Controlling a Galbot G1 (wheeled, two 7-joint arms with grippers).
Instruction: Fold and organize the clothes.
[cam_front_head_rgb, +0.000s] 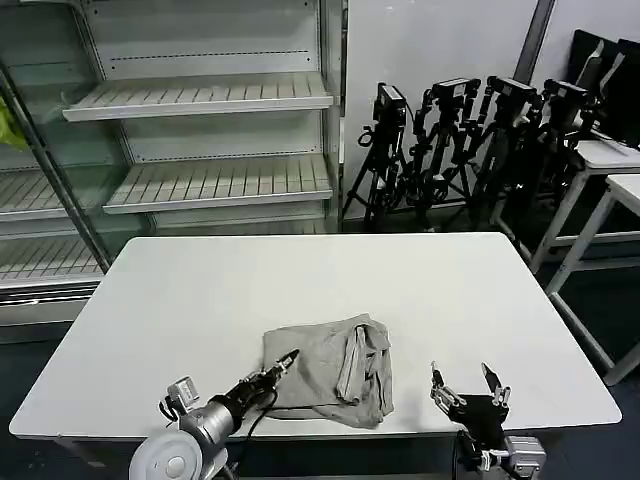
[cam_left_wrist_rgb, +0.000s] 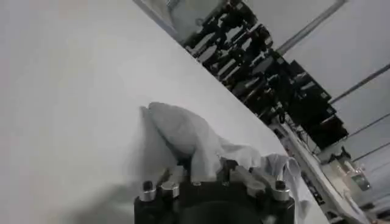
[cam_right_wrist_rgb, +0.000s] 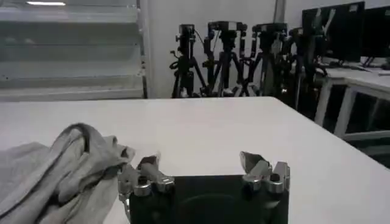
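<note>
**Grey T-shirt, partly bundled: risks at the near edge**

Item: T-shirt (cam_front_head_rgb: 328, 370), rumpled, on the white surface (cam_front_head_rgb: 200, 300) close to its near edge.
Left pincer (cam_front_head_rgb: 287, 361): tips at the shirt's left edge; pressed together or pinching cloth, cannot tell.
Right pincer (cam_front_head_rgb: 467, 384): spread, low over the surface right of the shirt, apart from it.
Risks: a one-layer pinch would drag the bundle askew; a pull toward the robot could slide it off the edge.
</note>
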